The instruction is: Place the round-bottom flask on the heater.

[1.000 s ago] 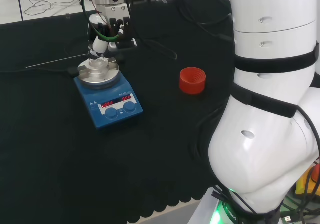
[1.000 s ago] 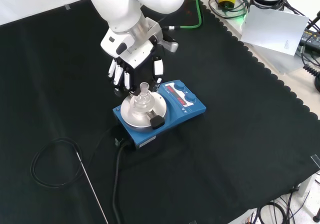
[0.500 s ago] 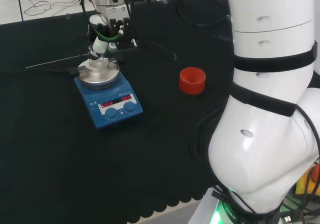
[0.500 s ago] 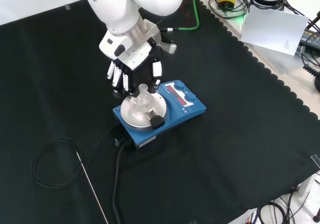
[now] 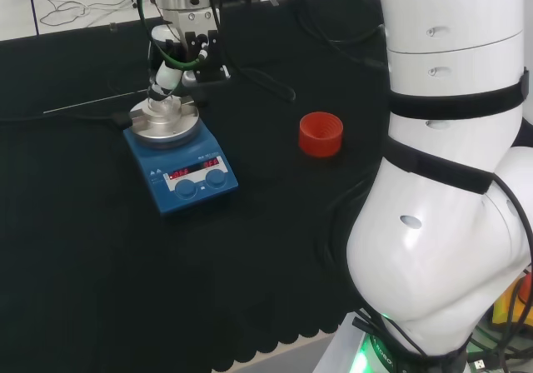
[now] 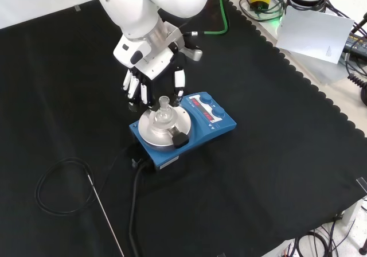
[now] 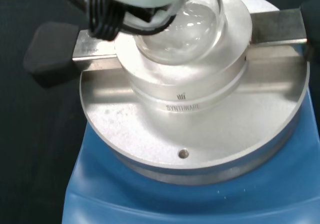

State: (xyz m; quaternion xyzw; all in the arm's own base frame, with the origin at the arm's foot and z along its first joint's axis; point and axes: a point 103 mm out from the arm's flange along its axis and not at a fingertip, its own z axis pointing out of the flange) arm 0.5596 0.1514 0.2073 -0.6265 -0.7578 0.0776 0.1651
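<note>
Vs 1 s ago: hand [image 6: 153, 76] has hardly moved, still just behind the round-bottom flask [image 6: 164, 115]; flask unchanged, seated upright in the metal block on the heater [image 6: 202, 122]. Counter [image 6: 275, 154] under black cloth; red ribbed ring [image 5: 321, 134] sits well apart to the right in head view, thin rod [image 6: 106, 214] and coiled cable [image 6: 60, 188] near the heater in front view. Hand fingers straight, spread apart, holding nothing, just behind the flask neck.

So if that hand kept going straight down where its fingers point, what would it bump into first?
Probably the heater's metal plate beside the flask; the hand hangs just behind it, fingers down, though depth is unclear.
</note>
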